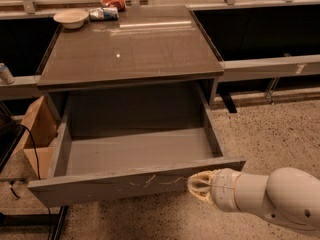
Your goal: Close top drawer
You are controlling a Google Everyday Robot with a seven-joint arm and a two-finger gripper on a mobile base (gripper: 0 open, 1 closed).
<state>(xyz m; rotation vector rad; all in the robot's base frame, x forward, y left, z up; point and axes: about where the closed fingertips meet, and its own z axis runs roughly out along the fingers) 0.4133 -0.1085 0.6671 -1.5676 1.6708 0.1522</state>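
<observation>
Touching top drawer (pixel 100 186), seemingly: gripper (pixel 199 187)

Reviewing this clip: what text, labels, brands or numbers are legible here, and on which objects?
No text can be read.
Red packet and silvery packet on the tabletop: print too blurred.
White tag on the right rail: too small.
Top drawer front: only scratches; the gripper at it shows no lettering.
</observation>
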